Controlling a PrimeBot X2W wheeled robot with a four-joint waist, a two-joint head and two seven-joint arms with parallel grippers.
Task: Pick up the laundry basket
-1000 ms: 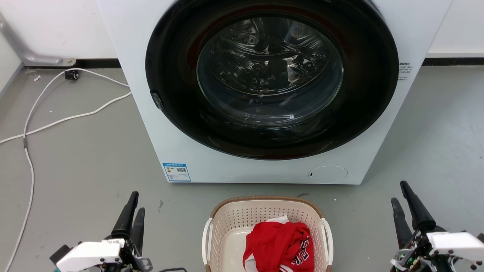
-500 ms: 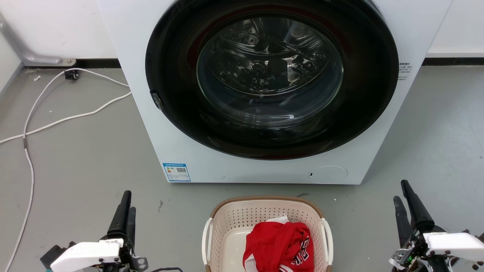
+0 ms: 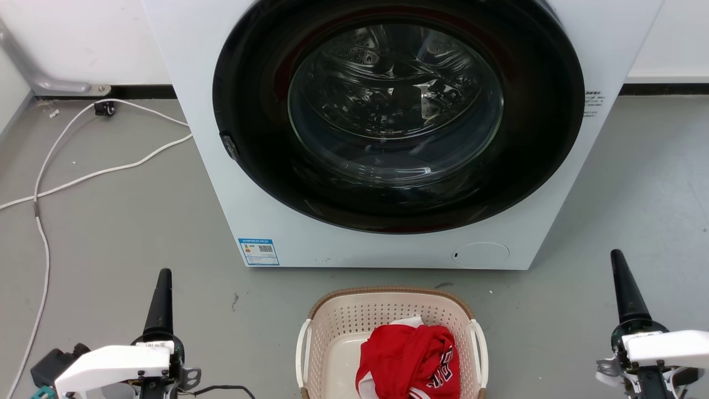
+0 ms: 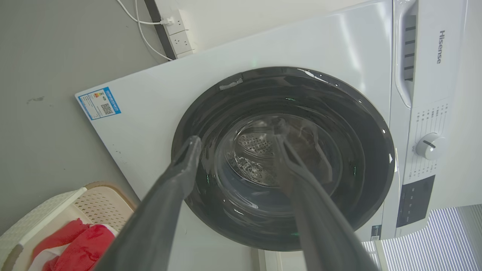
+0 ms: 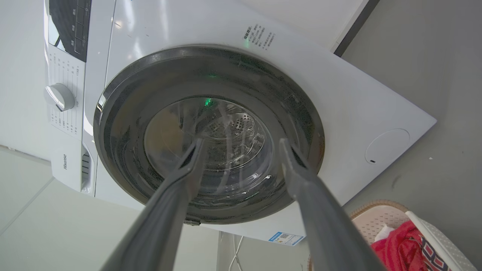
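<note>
The laundry basket (image 3: 388, 295) is cream with perforated walls, a brown woven-look rim and white side handles. It stands on the floor at the bottom centre of the head view, with a red garment (image 3: 410, 357) lying in it. My left gripper (image 3: 164, 277) hovers well left of the basket and my right gripper (image 3: 617, 257) well right of it, neither touching it. The left wrist view has the left gripper (image 4: 237, 135) open and empty, the basket (image 4: 56, 201) at the lower left. In the right wrist view the right gripper (image 5: 241, 145) is open and empty, the basket (image 5: 380, 214) at the lower right.
A white front-loading washer (image 3: 210, 138) with a dark round door stands just behind the basket. White cables (image 3: 83, 177) trail over the grey floor at the left. Bare floor lies on both sides of the basket.
Both grippers have rolled, so each shows edge-on as one finger in the head view. The left one has shifted outward to the left, the right one outward to the right and up. The basket is unmoved.
</note>
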